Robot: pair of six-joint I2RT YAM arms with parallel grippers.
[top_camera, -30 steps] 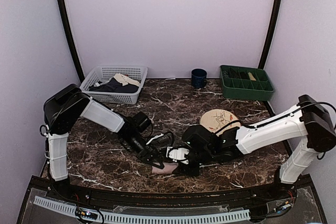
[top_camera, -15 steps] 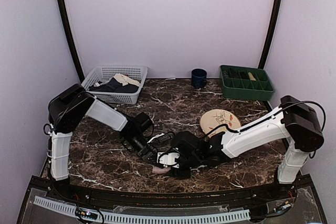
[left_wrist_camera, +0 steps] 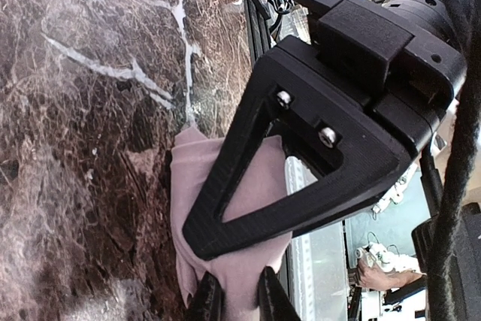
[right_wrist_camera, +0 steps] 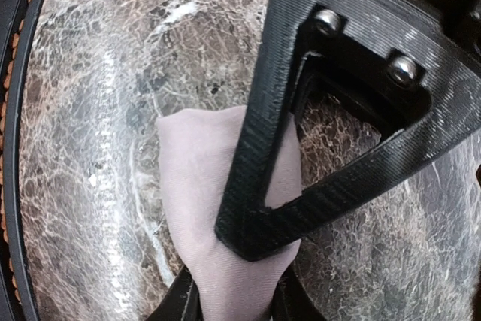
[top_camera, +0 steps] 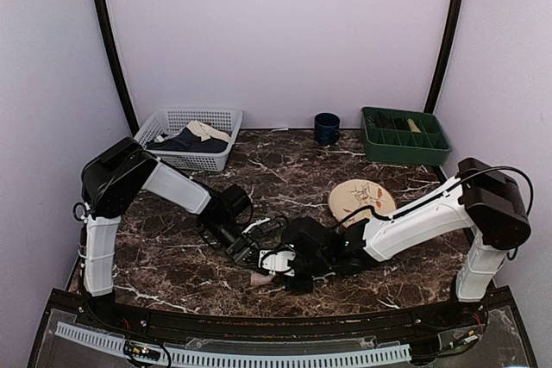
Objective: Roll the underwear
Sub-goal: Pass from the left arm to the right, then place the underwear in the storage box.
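The underwear is a small dusty-pink bundle on the marble table near its front edge. No cream waistband shows. My left gripper reaches it from the left and my right gripper from the right, and they meet over it. In the left wrist view my left gripper is shut on the pink fabric, with the right gripper's black triangular finger across it. In the right wrist view my right gripper is shut on the fabric, partly covered by the left gripper's finger.
A round patterned plate lies just right of the grippers. A white basket with a dark navy garment and a beige cloth stands at the back left. A blue cup and a green divided tray stand at the back right.
My right arm has swung to the left, bringing its gripper closer against the left one. The pink bundle has stayed in place, now more covered by the right gripper. The left arm has barely moved.
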